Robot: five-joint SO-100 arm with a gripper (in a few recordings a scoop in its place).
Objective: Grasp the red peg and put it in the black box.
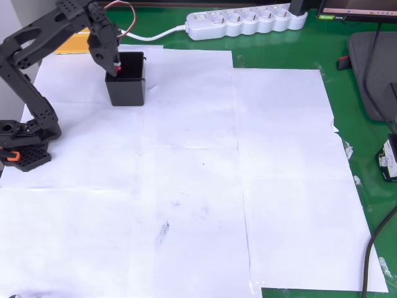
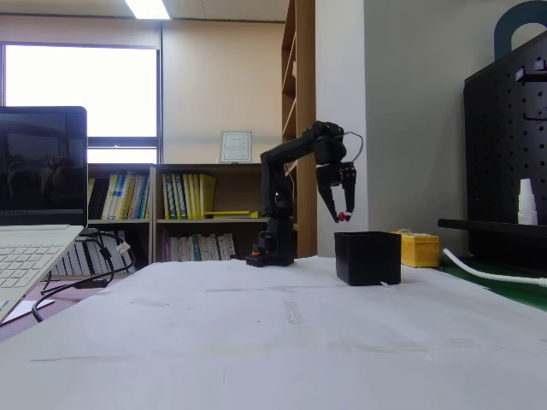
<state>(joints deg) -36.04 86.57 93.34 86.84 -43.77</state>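
in the overhead view the black arm rises from its base at the far left edge of the white paper sheets and bends right toward the black box, which sits near the upper left of the paper. the gripper points down over the box's left side, clenched on the red peg, a small red dot at its tips. further right, a white power strip lies on the green mat along the top edge. in the fixed view a laptop stands at the left, then the arm, and the gripper hangs just above the box with the peg held clear of the rim. a yellow block sits behind the box on the right.
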